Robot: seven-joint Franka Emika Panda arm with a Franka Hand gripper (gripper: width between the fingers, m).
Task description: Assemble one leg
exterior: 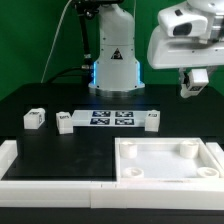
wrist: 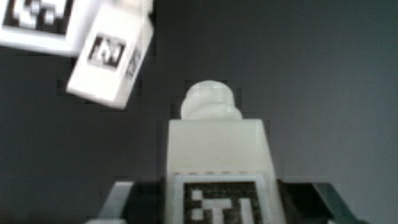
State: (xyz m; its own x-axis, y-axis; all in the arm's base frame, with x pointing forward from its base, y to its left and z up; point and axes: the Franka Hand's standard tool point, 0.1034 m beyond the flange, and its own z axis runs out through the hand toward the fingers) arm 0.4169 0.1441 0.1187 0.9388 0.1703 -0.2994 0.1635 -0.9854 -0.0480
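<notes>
Gripper (exterior: pixel 194 84) is gripping a leg (wrist: pixel 217 150). The jaws are closing on its tagged body from both sides, and the rounded tip is pointing away from the wrist camera. You're holding it high over the tabletop (exterior: pixel 60 145), toward the far edge on the exterior view's right and well clear of everything. In the exterior view the leg is visible as a white block between the fingers.

Panel (exterior: pixel 170 141) is sitting at the front edge, in the exterior view's right corner, with its corner sockets facing up. Three spare legs are lying in a row with the marker board (exterior: pixel 112 118) across the middle of the tabletop. The nearest spare (exterior: pixel 152 121) is sitting just beyond the panel's far rim.

Risks I'm seeing from here:

- **Off-centre entry.** If the tip is coming down off the socket centre, you're risking it catching the socket lip. It could then jam, or shove the panel along the front edge if the panel is free to slide.
- **Tilt.** The wrist view is blurring, so I can't tell whether the leg is sitting square in the jaws. A tilted leg is going to bind rather than seat.
- **Slip.** You're pinching smooth plastic on two flat faces. Pushing or twisting into the socket could be rotating the leg inside the grip rather than driving it in.
- **Path.** Descending toward the far sockets is taking you close to the nearest spare. A low, shallow approach could be knocking it off its spot.
- **Clearance.** The panel has raised walls, so going for a corner socket is putting the fingers close to them.
</notes>
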